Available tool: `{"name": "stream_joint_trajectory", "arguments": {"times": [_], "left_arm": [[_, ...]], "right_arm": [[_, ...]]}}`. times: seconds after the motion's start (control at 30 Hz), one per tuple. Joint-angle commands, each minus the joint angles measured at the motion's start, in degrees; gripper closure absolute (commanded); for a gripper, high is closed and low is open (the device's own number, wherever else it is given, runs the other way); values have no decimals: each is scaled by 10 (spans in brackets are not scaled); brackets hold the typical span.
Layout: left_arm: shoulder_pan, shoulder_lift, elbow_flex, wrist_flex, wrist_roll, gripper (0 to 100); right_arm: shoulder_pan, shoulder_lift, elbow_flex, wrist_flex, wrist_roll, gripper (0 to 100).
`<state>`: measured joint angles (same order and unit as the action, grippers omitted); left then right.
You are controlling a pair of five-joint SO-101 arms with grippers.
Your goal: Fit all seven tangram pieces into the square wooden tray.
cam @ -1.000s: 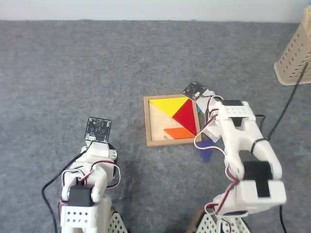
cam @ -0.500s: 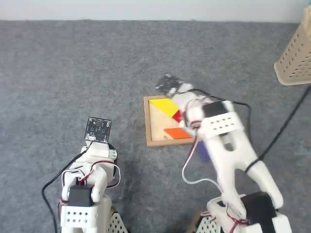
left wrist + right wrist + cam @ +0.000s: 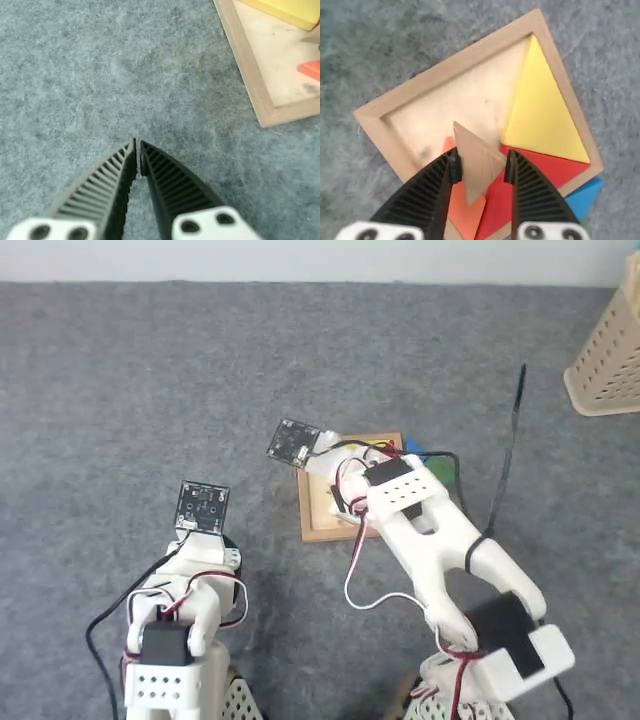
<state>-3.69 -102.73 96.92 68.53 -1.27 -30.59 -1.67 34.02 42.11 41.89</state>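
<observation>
Evidently, the right gripper (image 3: 481,169) was clamped on a pale unpainted wooden triangle (image 3: 478,150). It was held over the bare floor of the square wooden tray (image 3: 445,67), presumably for lowering beside the large yellow triangle (image 3: 542,120), red triangle (image 3: 547,167) and orange piece (image 3: 465,212). The left gripper (image 3: 138,150) was pressed together, empty, over grey carpet (image 3: 75,75), between eight and nine o'clock from the tray. A blue piece (image 3: 584,192) was cut off beyond the rim. From above, the tray was mostly hidden under the right arm (image 3: 430,530).
</observation>
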Motion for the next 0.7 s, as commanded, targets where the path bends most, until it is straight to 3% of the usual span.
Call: {"name": "stream_joint_trajectory", "arguments": {"times": [0.0, 0.3, 0.47, 0.67], "left_arm": [[-4, -2, -3, 3, 5, 989], [-4, -2, -3, 3, 5, 989], [-4, -2, -3, 3, 5, 989], [-4, -2, -3, 3, 5, 989]], "right_arm": [[-1, 11, -31, -29, 16, 907], [16, 40, -31, -56, 16, 904], [19, 40, -31, -56, 15, 801], [19, 39, -31, -53, 15, 796]]}}
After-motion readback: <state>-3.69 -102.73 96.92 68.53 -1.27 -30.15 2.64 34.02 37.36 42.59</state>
